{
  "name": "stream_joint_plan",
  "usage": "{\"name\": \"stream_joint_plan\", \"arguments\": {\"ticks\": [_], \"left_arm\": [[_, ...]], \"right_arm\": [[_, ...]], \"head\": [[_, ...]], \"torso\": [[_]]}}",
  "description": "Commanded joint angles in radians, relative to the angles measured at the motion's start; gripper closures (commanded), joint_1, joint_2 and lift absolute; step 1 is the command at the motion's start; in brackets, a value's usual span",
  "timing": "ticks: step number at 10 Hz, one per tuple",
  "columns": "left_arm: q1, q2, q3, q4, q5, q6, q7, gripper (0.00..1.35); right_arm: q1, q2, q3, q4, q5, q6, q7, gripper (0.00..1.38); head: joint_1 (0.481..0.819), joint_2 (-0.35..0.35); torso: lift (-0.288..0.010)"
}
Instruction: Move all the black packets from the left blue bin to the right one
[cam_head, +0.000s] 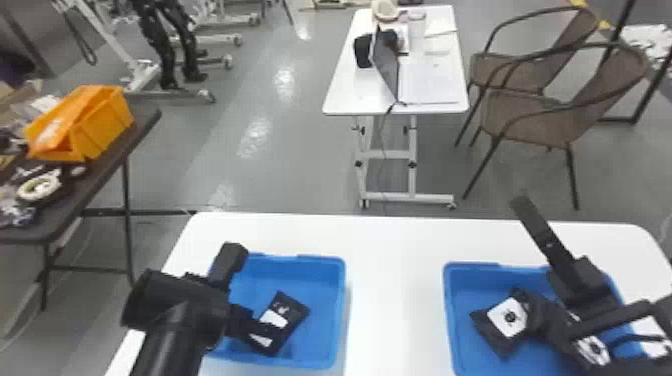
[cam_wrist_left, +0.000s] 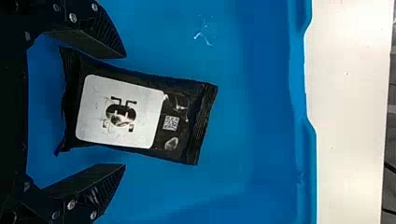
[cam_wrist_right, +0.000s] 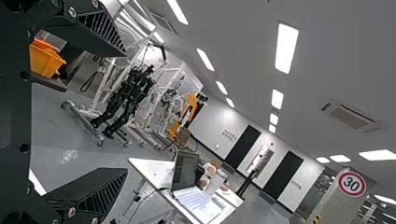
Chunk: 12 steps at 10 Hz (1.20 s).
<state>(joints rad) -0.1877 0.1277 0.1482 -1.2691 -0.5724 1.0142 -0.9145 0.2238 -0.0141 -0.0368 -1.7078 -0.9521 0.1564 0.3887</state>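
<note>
In the head view my left gripper (cam_head: 240, 320) is over the left blue bin (cam_head: 339, 315), partly covering a black packet (cam_head: 295, 310) with a white label. In the left wrist view the left gripper (cam_wrist_left: 125, 110) is open, a finger to each side of the black packet (cam_wrist_left: 116, 114), which lies flat on the bin floor. My right gripper (cam_head: 582, 282) is held above the right blue bin (cam_head: 450, 310); in the right wrist view the right gripper (cam_wrist_right: 126, 112) is open and empty, facing the room. A labelled black packet (cam_head: 492, 325) and more packets lie beneath the right arm.
Both bins stand on a white table (cam_head: 395, 280) with a gap between them. Beyond it are a small table (cam_head: 345, 90) with a laptop and brown chairs (cam_head: 535, 115). A dark side table at the left holds an orange bin (cam_head: 100, 125).
</note>
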Motion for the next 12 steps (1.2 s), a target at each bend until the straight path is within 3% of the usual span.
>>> {"name": "stream_joint_plan", "arguments": {"ticks": [1, 2, 4, 6, 9, 11, 12], "left_arm": [[-0.030, 0.006, -0.013, 0.070, 0.000, -0.039, -0.001, 0.34], [-0.041, 0.001, -0.012, 0.096, -0.014, -0.069, -0.001, 0.61], [-0.042, 0.000, -0.012, 0.099, -0.020, -0.103, -0.020, 0.78], [-0.030, 0.000, -0.012, 0.033, -0.070, -0.105, -0.115, 0.81], [0.070, -0.020, 0.002, -0.294, -0.122, -0.059, -0.236, 0.81], [0.074, -0.028, -0.038, -0.455, -0.122, -0.089, -0.265, 0.81], [0.050, -0.036, -0.068, -0.475, -0.110, -0.115, -0.277, 0.81]], "right_arm": [[-0.001, 0.000, 0.000, 0.004, -0.004, 0.000, 0.002, 0.14], [-0.001, 0.002, 0.000, 0.005, -0.007, 0.000, 0.006, 0.14], [-0.001, 0.003, 0.000, 0.008, -0.014, 0.000, 0.010, 0.14], [-0.001, 0.006, 0.000, 0.010, -0.016, 0.002, 0.012, 0.14], [-0.003, 0.006, 0.003, 0.013, -0.014, 0.008, 0.015, 0.14], [-0.012, 0.005, 0.003, 0.019, -0.001, 0.032, 0.021, 0.14], [-0.023, 0.005, 0.003, 0.028, 0.018, 0.037, 0.029, 0.14]], "head": [[0.695, 0.177], [0.695, 0.175], [0.695, 0.172], [0.695, 0.160], [0.695, 0.151], [0.695, 0.138], [0.695, 0.131]], "torso": [[0.000], [0.000], [0.000], [0.000], [0.000], [0.000], [0.000]]}}
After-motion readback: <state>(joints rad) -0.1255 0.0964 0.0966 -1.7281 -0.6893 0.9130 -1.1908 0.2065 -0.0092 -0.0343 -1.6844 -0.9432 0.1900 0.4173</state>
